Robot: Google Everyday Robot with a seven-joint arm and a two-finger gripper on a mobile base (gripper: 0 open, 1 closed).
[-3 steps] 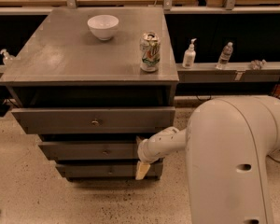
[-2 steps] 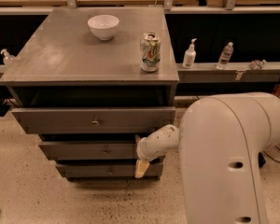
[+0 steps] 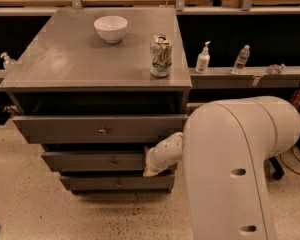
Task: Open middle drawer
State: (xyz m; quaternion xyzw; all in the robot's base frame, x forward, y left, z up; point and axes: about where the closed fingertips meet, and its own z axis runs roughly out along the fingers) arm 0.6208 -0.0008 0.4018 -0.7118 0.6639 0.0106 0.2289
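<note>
Two things, a white bowl (image 3: 110,28) and a can (image 3: 160,55), stand on the grey tabletop (image 3: 65,69). Under it, the middle drawer (image 3: 90,161) is second from the top. The gripper (image 3: 150,170) is at that drawer's right end. I cannot tell if it is gripping anything.

On the cabinet's surface (image 3: 65,66) a bowl (image 3: 111,28) sits toward the back, with a can (image 3: 161,55) to its right, nearer the front. Below, the top drawer (image 3: 65,130) juts out over the middle drawer (image 3: 85,161). The gripper (image 3: 151,170) is before the middle drawer's right end.
</note>
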